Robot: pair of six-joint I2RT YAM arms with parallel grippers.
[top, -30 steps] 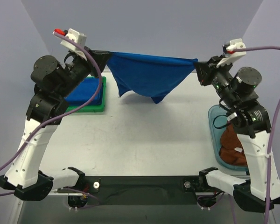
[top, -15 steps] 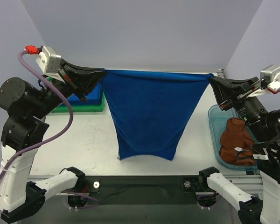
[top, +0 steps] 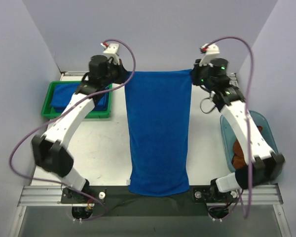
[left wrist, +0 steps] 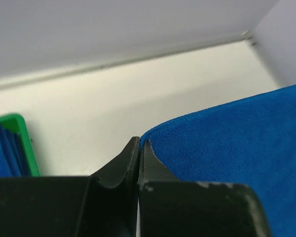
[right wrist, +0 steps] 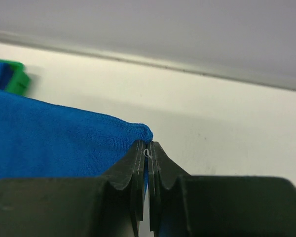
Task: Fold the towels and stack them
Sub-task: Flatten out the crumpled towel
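At the far end of the surface (top: 103,143), both arms reach out to the same line. The left fingers (left wrist: 139,148) are pressed together, with one far corner of the blue towel (top: 158,133) meeting their tips. How much cloth sits inside the pinch is hard to make out in the left wrist view. The right fingers (right wrist: 147,148) are also pressed together, and the other far corner is pinched between them, the hem bulging just above the tips.

From overhead, both sets of fingers are largely hidden under the wrist housings. The towel's far edge runs straight between them. From that edge the towel swings in the air, stretched lengthwise over the middle of the surface, toward the arm bases. Its near end overlaps the dark strip (top: 113,193) at the front edge.

Left of the towel, a green tray (top: 76,116) holds folded blue towels (top: 64,96), partly covered by the left arm. At the right edge, a teal bin (top: 266,128) holds a rust-brown towel (top: 241,148), mostly screened by the right arm.
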